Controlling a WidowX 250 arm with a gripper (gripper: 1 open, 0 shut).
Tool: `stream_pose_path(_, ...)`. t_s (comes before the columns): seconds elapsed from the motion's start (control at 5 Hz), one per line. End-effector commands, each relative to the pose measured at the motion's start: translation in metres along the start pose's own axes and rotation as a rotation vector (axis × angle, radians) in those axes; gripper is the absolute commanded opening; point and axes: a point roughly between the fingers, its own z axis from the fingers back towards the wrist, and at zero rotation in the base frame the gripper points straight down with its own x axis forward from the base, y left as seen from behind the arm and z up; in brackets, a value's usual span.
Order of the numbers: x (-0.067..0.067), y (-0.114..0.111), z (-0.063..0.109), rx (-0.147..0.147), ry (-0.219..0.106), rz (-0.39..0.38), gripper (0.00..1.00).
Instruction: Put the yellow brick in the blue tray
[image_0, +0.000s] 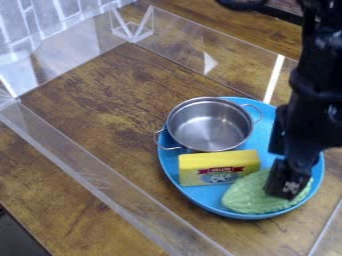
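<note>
The yellow brick (221, 168), with its white and red label facing the front, rests on the blue tray (173, 168), just in front of the steel pot (210, 126). Its right end touches or nearly touches a bumpy green lump (262, 197) on the same tray. My black gripper (290, 183) points down over the right part of the green lump, to the right of the brick and apart from it. Its jaws stand open with nothing in them, and they hide part of the lump.
The empty pot sits on the tray's back half. A wooden tabletop (94, 110) surrounds the tray, fenced by clear plastic walls (80, 165) at the front left and along the back. The tray lies close to the front right corner.
</note>
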Motion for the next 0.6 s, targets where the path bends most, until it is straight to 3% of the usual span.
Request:
stream_pose_path(0.0, 0.0035, 0.0049, 0.0084, 0.029, -0.03, 0.002, 1.0)
stream_pose_path(0.4, -0.0002, 0.0095, -0.0003, 0.027, -0.021, 0.013, 1.0)
